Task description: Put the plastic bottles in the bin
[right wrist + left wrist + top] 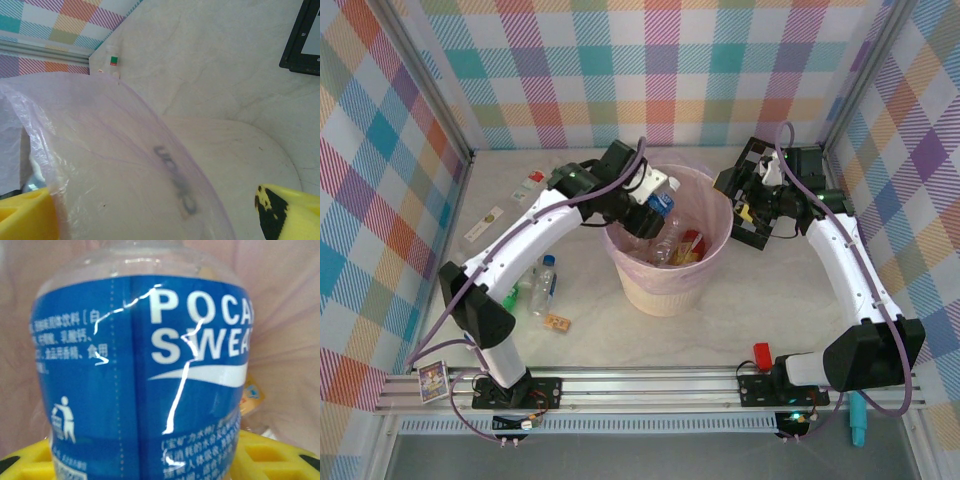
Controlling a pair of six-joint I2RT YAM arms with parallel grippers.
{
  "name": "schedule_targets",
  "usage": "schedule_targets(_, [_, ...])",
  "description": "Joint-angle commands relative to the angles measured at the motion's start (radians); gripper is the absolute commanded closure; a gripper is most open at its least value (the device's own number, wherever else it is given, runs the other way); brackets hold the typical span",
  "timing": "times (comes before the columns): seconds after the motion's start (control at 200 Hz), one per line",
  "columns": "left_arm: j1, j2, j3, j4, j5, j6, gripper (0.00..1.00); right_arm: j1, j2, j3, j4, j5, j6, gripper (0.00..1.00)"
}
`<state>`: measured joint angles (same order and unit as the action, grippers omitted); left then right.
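left gripper (650, 208): clamped on blue-label bottle (145, 375), over the bin (720, 215) mouth, just inside its left rim
bottle axis: tilted, cap toward far rim; bin straight beneath; drop path looks open, other bottles lie inside
right gripper (745, 212): spread wide, holding nothing; just beside right rim
table bottles (544, 285): left of bin; left arm nearer

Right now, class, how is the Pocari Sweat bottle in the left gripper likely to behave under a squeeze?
The Pocari Sweat bottle looks clear and empty above its label, so probably light. Creases glinting across the glossy label suggest thin walls that dent easily and may slip.
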<state>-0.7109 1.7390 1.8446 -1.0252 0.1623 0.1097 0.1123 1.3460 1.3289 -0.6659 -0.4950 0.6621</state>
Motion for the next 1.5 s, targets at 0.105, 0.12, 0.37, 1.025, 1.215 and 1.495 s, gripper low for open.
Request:
schedule_targets(0.105, [-0.027, 0.042, -0.045, -0.016, -0.042, -0.018, 0.52, -0.002, 0.020, 0.018, 0.034, -0.010, 0.001, 0.04])
schedule_targets(0.12, [-0.028, 0.043, -0.049, -0.011, -0.037, -0.018, 0.50, -0.002, 0.020, 0.016, 0.036, -0.012, 0.001, 0.04])
schedule_targets(0.37, [-0.033, 0.071, -0.049, -0.004, -0.025, -0.009, 0.09, -0.002, -0.001, -0.012, 0.031, 0.002, 0.001, 0.04])
schedule_targets(1.025, [-0.034, -0.012, 0.177, -0.112, 0.041, 0.048, 0.00, -0.002, 0.021, -0.009, 0.049, -0.034, -0.007, 0.04])
schedule_targets(1.215, [-0.033, -0.018, 0.303, -0.207, -0.024, 0.085, 0.00, -0.002, 0.031, 0.000, 0.048, -0.047, -0.015, 0.04])
schedule_targets(1.495, [0.108, -0.075, 0.389, -0.209, -0.026, 0.086, 0.00, -0.001, 0.041, 0.010, 0.052, -0.071, -0.017, 0.04])
